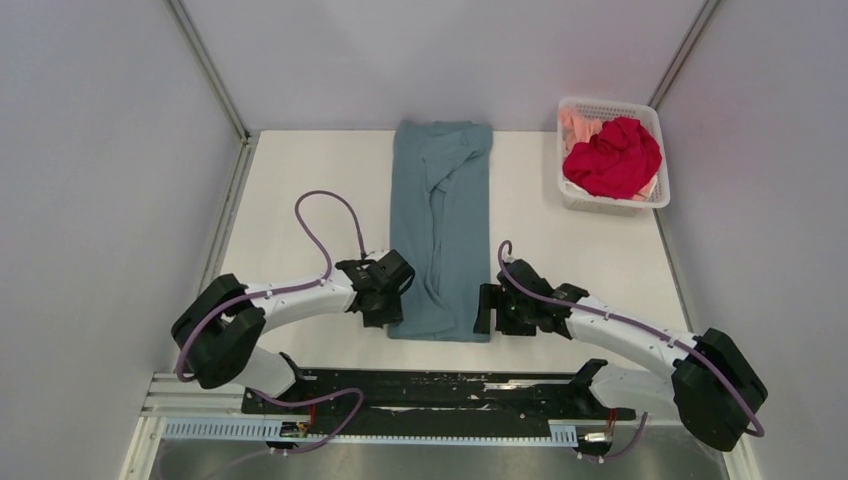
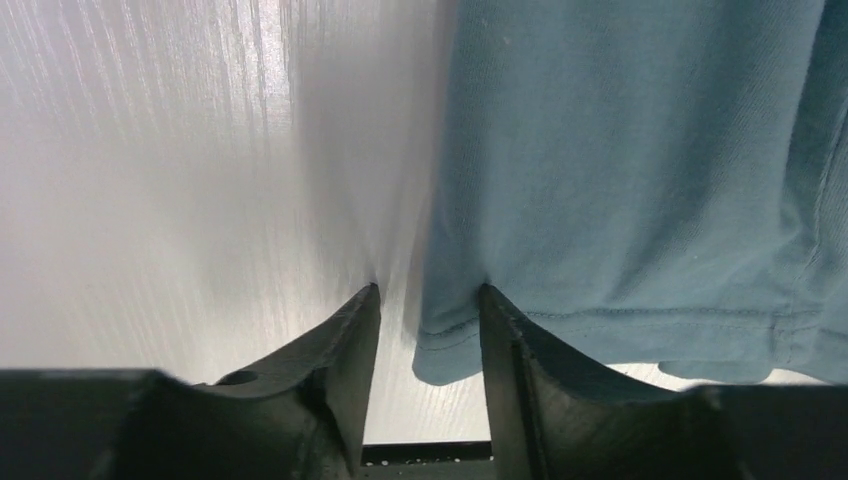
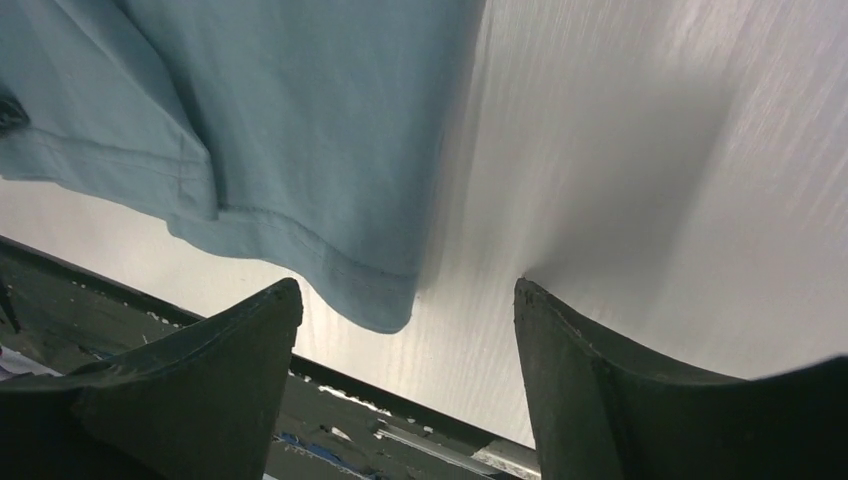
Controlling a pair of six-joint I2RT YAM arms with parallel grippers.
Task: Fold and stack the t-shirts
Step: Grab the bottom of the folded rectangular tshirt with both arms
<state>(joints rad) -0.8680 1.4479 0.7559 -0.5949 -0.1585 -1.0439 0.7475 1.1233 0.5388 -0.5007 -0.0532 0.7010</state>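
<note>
One of three shirts was half-done: you had the teal shirt (image 1: 440, 230) in a long strip mid-counter (image 1: 300, 200). The left gripper (image 2: 428, 295) had its jaws narrow and the right gripper (image 3: 410, 285) had its jaws wide, both empty at the near hem corners. The red shirt (image 1: 612, 158) and peach shirt (image 1: 577, 125) sat unfolded in the basket (image 1: 612, 204).

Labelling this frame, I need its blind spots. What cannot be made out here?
Top view: pale peach-pink cloth shirt, mostly buried under the bright red cloth shirt in the white plastic mesh basket.
Both wrist views: large dusty teal-blue cloth shirt, all but its hem corners cut off by the edges.
</note>
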